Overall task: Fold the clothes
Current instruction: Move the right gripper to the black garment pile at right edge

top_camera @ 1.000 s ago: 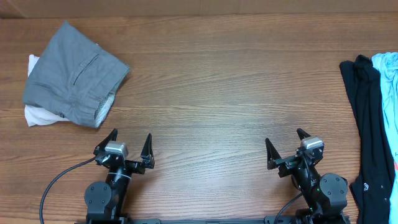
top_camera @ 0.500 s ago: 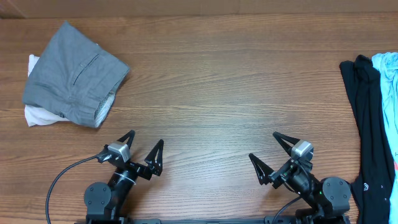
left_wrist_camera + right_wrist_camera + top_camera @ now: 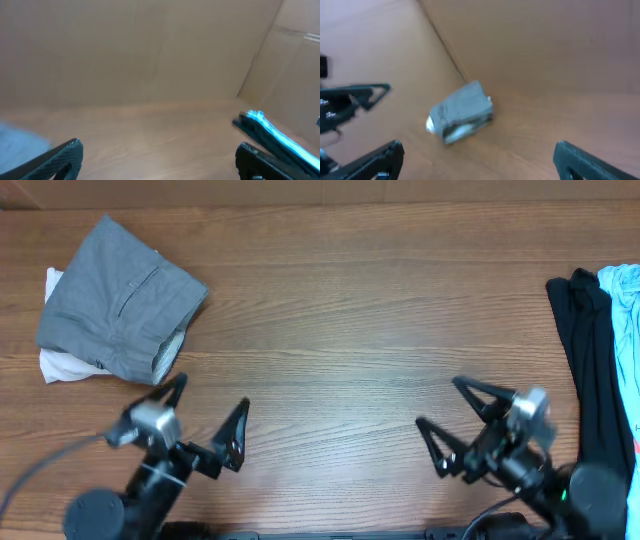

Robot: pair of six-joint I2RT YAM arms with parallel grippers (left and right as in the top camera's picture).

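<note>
Seen from above, a wooden desk (image 3: 340, 290) has two robot arms at its near edge. The left hand (image 3: 210, 395) and the right hand (image 3: 440, 402) both hover above the wood with jaws spread wide and nothing in them. The clothes to fold, a black garment (image 3: 590, 380) with a light-blue garment (image 3: 625, 300) lying against it, sit crumpled at the right edge of the desk, partly out of view. A grey folded garment (image 3: 120, 300) rests on a white one (image 3: 52, 365) at the far left. The likely trouble is that the right hand, reaching in, pinches black and blue cloth together or drags the heap off the desk's edge. The left hand, near the grey pile, may knock it out of its fold in swinging across.
</note>
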